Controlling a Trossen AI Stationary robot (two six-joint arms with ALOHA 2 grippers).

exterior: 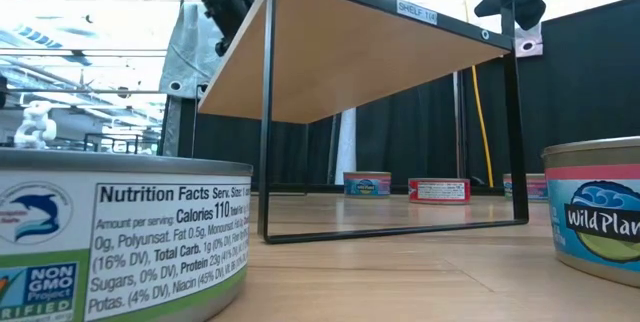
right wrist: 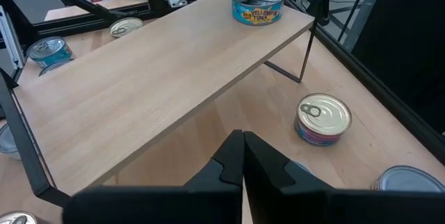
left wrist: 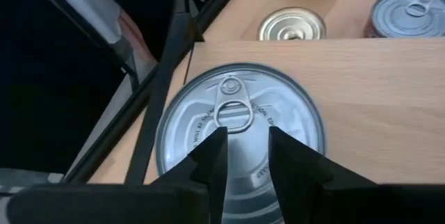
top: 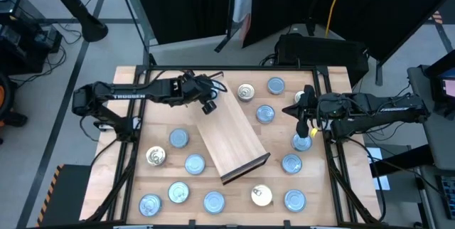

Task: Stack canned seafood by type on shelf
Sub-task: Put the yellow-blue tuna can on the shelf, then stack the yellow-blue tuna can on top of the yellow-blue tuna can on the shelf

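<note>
**One tin up, perched near the shelf's corner**

We see the long light-wood shelf [top: 234, 140] on its thin dark frame, lying slantwise mid-tabletop. It holds a single item: a round flat tin with a silvery pull-tab top [left wrist: 278, 120], standing upright at the shelf's 11 o'clock end, close to the corner and the dark lip. The tin is sealed, with its ring lying flat.

The left end effector [left wrist: 247, 132] hangs directly over this tin. Its fingers stand a narrow gap apart, far narrower than the tin, and nothing is between them. We cannot tell whether they touch the lid.

**What could go wrong**
- We judge the main risk to be the tin's place near the edge. A sideways brush from the fingers could slide it off the corner.
- The fingertips sit just beside the pull ring, so they could snag it.
- The shelf stands on slim legs, and a push on one end could shift or rock it.
- The right end effector [right wrist: 242, 156] waits at 3 o'clock with its fingers pressed together. It faces the shelf's long side, and we think a reach there could cross the left arm.

The other tins lie on the wooden tabletop [top: 320, 186] all around the shelf. The light-blue-topped tins [top: 194, 163] run from 1 round to 9 o'clock. Among the gold-topped ones is a tin at 12 o'clock [top: 246, 92]. By our reading, the sorting has barely begun.
</note>
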